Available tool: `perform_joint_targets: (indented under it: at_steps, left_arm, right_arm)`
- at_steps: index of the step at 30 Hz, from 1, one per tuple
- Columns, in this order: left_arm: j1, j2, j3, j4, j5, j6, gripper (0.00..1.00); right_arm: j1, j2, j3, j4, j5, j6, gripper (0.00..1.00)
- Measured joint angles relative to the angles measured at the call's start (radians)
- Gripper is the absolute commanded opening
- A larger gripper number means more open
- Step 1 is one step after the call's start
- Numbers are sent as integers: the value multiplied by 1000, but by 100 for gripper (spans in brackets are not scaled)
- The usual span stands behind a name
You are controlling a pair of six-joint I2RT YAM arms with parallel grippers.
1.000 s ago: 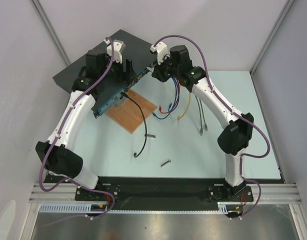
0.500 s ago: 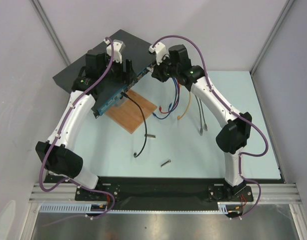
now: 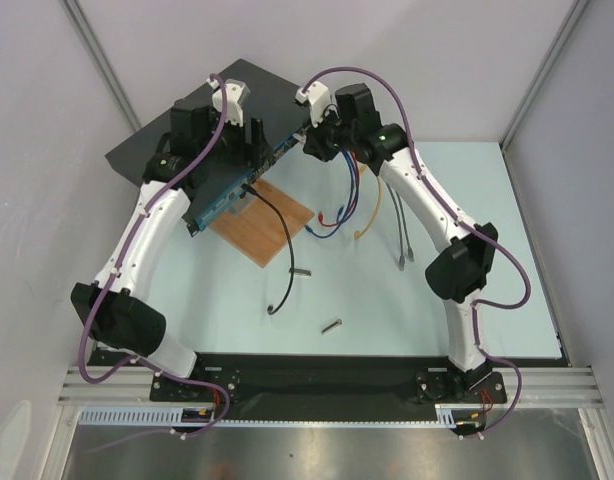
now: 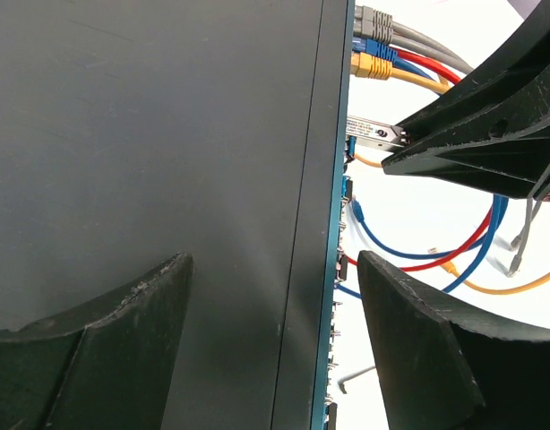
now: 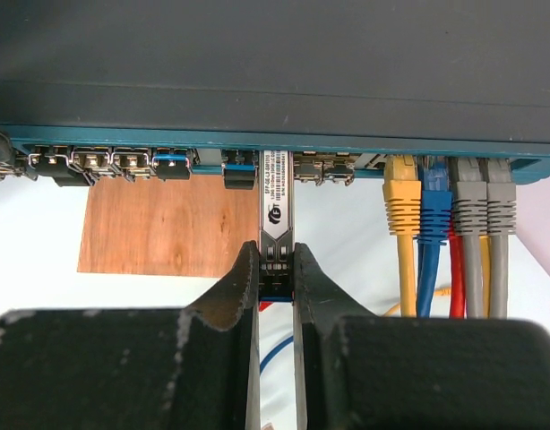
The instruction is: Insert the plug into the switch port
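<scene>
We see the right claw point(image 5: 277, 260) pinching the plug point(image 5: 276, 202) by its tail, square to a switch point(image 5: 257, 63) port; the left claw point(image 4: 273, 264), spread wide, straddles the switch edge, likely bracing it.

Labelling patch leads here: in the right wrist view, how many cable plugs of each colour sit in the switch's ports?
Yellow plug: 1
Blue plug: 1
Grey plugs: 2
Total: 4
A red lead shows, but its plug is hidden.

Silver plug point(image 5: 276, 210) tip at dark, blue-fronted switch point(image 5: 257, 54) port
</scene>
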Motion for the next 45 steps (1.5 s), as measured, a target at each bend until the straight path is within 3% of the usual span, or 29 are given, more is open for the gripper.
perform_joint_targets:
  at_steps: [45]
  left_arm:
    - [12,-1,-6,8,11,0,79]
  right_arm:
    - [-5,37,77,-93,-10,-46,0]
